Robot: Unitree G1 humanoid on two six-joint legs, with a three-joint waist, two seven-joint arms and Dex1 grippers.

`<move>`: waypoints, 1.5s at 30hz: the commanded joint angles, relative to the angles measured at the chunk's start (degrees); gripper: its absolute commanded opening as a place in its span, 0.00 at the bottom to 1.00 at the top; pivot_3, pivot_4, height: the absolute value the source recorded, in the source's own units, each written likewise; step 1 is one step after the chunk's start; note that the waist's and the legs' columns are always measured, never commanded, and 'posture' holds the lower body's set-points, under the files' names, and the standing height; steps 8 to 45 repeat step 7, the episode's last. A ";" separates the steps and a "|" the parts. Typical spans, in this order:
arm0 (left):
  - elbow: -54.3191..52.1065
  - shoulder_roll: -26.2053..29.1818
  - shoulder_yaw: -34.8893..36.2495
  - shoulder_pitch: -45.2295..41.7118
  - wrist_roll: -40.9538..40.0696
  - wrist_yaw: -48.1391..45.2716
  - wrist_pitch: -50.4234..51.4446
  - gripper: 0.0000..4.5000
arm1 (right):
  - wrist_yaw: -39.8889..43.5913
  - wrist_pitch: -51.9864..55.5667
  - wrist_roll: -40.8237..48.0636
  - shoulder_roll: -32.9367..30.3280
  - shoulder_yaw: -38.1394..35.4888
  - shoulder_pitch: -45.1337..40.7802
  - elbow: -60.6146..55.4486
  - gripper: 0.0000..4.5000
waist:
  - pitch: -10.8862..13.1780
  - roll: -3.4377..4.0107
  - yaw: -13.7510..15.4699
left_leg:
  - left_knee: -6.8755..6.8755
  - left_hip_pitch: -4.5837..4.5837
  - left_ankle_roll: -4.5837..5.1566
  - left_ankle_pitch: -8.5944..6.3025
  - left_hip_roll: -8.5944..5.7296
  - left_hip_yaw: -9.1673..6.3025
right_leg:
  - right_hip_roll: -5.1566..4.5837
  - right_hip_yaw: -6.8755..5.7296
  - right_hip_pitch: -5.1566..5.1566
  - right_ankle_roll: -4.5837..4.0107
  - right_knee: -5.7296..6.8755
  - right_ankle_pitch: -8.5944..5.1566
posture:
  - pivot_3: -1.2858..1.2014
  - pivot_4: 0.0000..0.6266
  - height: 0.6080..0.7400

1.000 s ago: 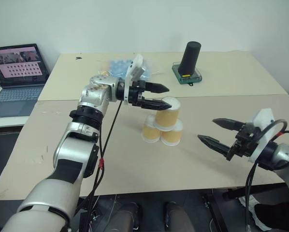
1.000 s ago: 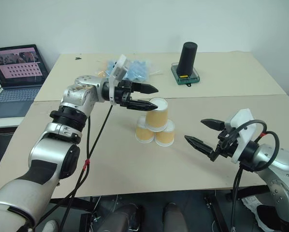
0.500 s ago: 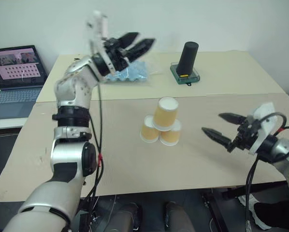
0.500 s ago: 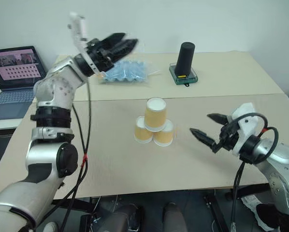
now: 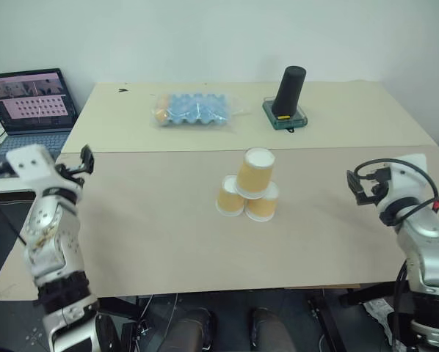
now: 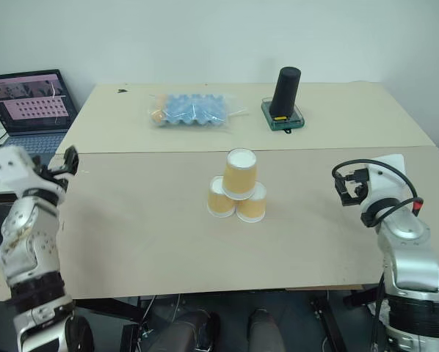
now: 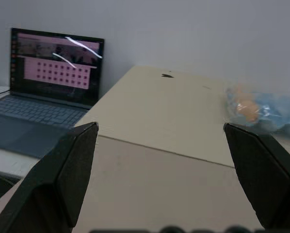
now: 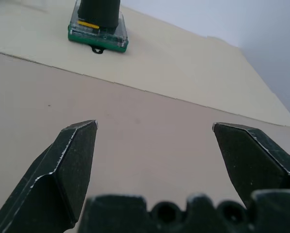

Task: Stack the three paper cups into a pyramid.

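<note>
The three paper cups (image 5: 247, 191) have matt orange-tan paper sides with white rims and bases. The table (image 5: 168, 242) is a smooth, matt beige board – two panels meeting at a seam. The blue egg tray (image 5: 194, 110) lies in a clear, glossy, crinkled plastic wrap. The black cylinder (image 5: 289, 92) looks matt; it stands on a clear green-edged plastic base (image 5: 284, 116). Gripper fingers (image 8: 70, 170) – black, dull plastic, slightly scuffed at the edges.

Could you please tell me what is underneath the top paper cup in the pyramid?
The top cup rests on two paper cups standing side by side. Their touching sides are hidden behind it.
</note>
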 commanded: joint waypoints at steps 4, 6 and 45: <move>-0.78 -0.73 1.68 5.56 -1.40 1.51 -6.44 0.98 | 0.50 -8.27 0.23 3.20 -2.06 0.23 5.09 0.98 | -0.02 -0.02 -0.01 | 0.00 0.05 0.04 -0.02 0.02 0.00 | 0.02 0.00 0.03 -0.01 -0.02 0.02 | 0.52 0.24 1.00; -0.93 -1.55 2.51 6.32 -2.75 1.97 -7.17 0.98 | 0.68 -9.30 0.61 4.07 -2.08 0.30 5.78 0.98 | -0.03 -0.01 -0.17 | 0.00 0.06 0.12 -0.08 0.02 0.01 | 0.03 0.00 0.02 -0.01 -0.02 0.02 | 0.52 0.24 1.00; -1.24 -1.85 2.54 6.79 -2.80 2.35 -7.49 0.98 | 0.93 -9.34 1.07 4.39 -2.25 0.39 6.07 0.98 | -0.03 -0.01 -0.17 | -0.01 0.07 0.12 -0.08 0.03 0.01 | 0.03 0.00 0.02 -0.01 -0.01 0.02 | 0.52 0.24 1.00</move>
